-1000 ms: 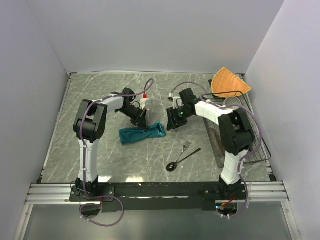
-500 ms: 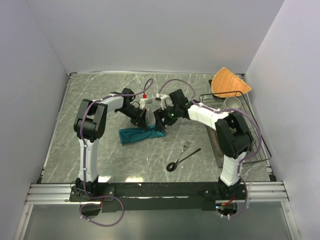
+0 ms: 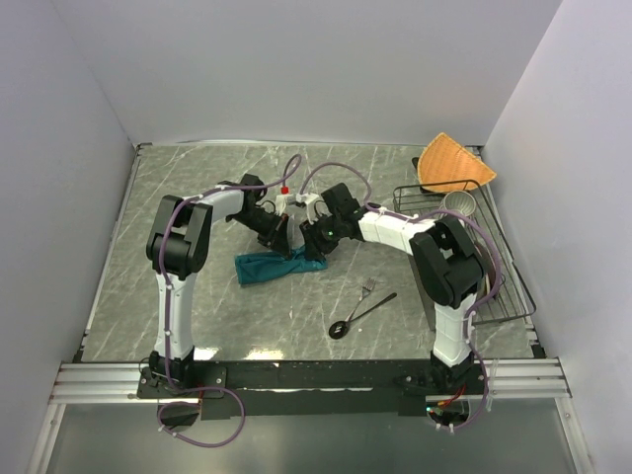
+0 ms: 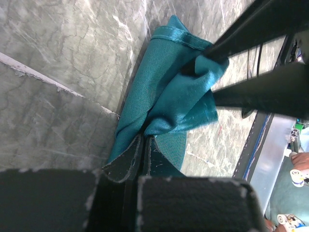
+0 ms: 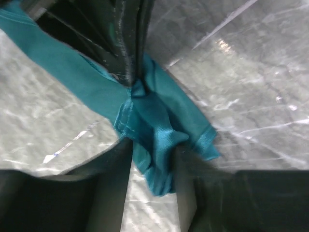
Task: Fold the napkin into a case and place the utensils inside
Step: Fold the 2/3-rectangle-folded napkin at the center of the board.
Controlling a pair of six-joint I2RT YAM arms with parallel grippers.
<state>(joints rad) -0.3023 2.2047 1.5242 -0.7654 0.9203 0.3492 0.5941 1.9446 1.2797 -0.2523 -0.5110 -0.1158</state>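
Note:
The teal napkin (image 3: 267,267) lies bunched in a long strip on the marble table (image 3: 197,197). My left gripper (image 3: 283,238) is shut on its upper edge, jaws pressed flat together on the cloth (image 4: 164,96). My right gripper (image 3: 308,243) stands right beside it at the napkin's right end. In the right wrist view its fingers (image 5: 113,183) stand apart, with a raised fold of the napkin (image 5: 154,125) between them touching both. The fork (image 3: 368,287) and the dark spoon (image 3: 357,316) lie on the table to the near right, untouched.
A wire dish rack (image 3: 499,296) runs along the right edge, with a metal cup (image 3: 459,203) at its far end. An orange board stands in the far right corner. A small white piece with a red top is part of my left wrist.
My right gripper has moved left from beside the napkin's right end onto it, opening wide and then narrowing round a fold. The left gripper has kept its hold.

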